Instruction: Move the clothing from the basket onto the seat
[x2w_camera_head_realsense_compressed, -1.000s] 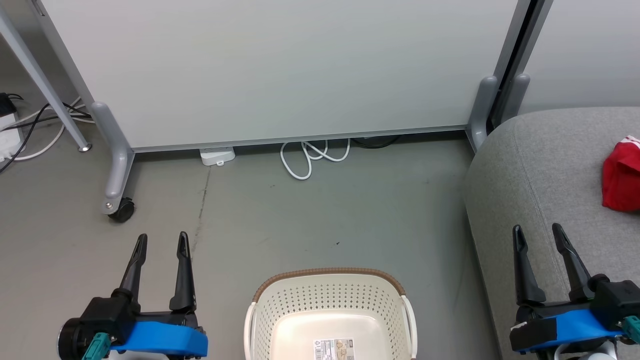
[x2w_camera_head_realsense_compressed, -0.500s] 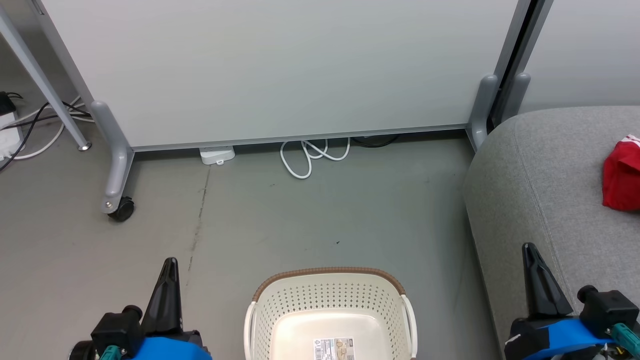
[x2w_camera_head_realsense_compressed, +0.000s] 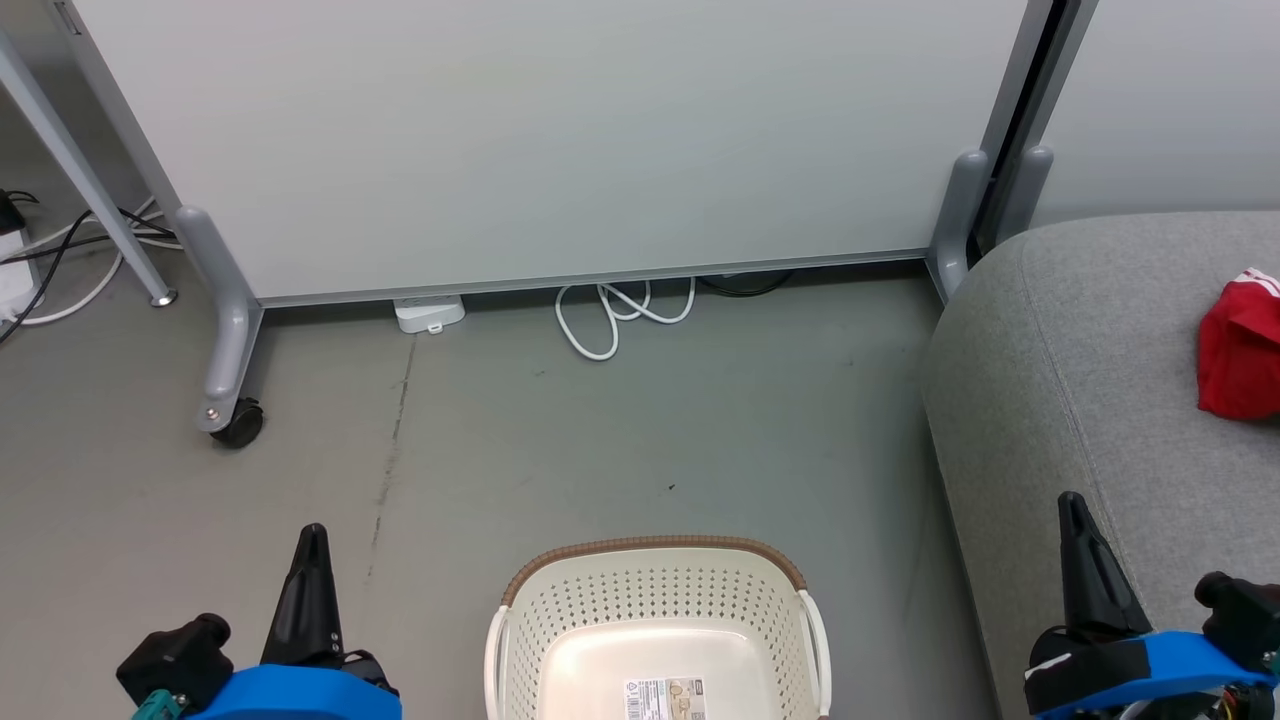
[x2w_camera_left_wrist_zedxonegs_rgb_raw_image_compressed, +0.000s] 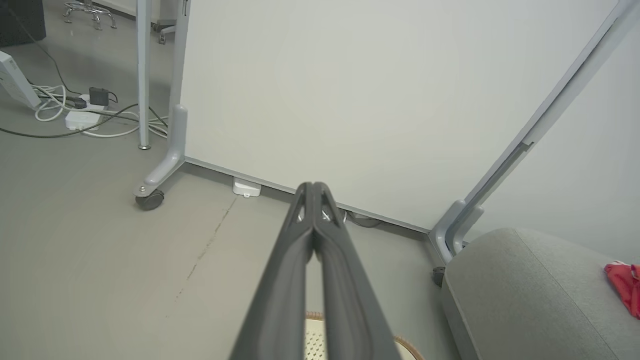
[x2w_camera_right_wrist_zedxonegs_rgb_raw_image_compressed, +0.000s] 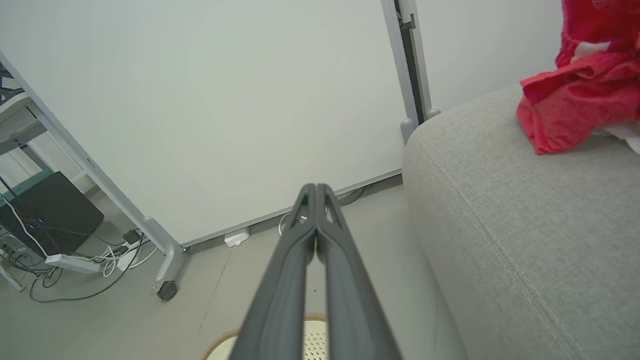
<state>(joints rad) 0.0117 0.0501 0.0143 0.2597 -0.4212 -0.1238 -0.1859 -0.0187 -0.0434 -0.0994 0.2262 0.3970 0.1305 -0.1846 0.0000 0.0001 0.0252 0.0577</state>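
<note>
**A:** Where is the clothing now?

**B:** It is a crumpled red heap with white trim, lying on the grey seat. That is about two o'clock from the basket and well apart from it. The part of the basket I can see holds only a label sticker.

**A:** And the tools?

**B:** The left tool, at about nine o'clock from the basket, is clenched on nothing. The right tool, at about three o'clock over the seat's edge, is clenched and empty too.

**A:** How would the cloth handle?

**B:** I'd judge it soft, light and limp, so it would sag and trail when lifted. It has no stiff edge. The best hold looks like a raised fold on top of the heap, or the thicker trim band.
</note>
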